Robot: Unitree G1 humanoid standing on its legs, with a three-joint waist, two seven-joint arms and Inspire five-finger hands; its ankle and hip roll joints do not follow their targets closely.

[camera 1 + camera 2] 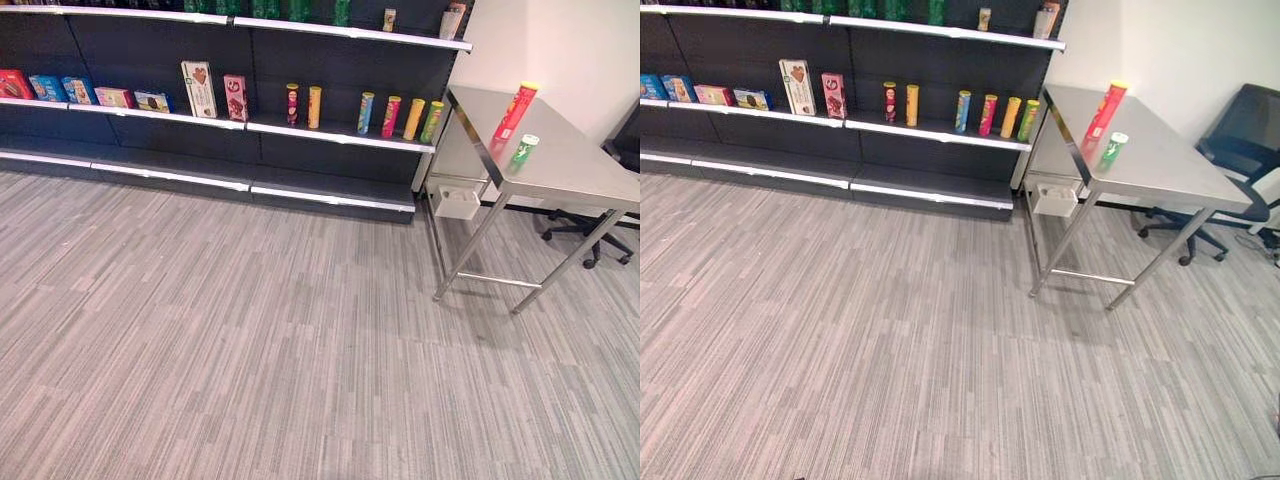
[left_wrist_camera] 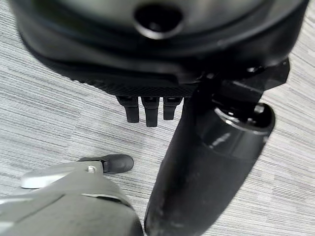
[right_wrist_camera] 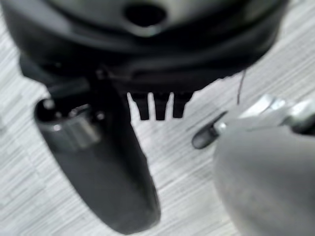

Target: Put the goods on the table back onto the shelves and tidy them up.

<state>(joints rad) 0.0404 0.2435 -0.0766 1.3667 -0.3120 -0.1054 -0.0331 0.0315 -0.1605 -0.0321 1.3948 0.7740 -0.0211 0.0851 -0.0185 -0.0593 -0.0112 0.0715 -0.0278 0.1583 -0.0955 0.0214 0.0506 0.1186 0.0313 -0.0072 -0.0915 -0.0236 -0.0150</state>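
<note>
A tall red tube stands on the steel table at the right. A small green can stands just in front of it. The dark shelves run along the back wall, with a row of tubes and several boxes on the middle board. My left hand hangs over the striped floor with relaxed fingers, holding nothing. My right hand hangs the same way, its fingers straight and empty. Both hands are far from the table.
Grey striped carpet stretches between me and the shelves. A black office chair stands behind the table. A white box sits low under the table's far end. The table's legs reach out toward the floor's middle.
</note>
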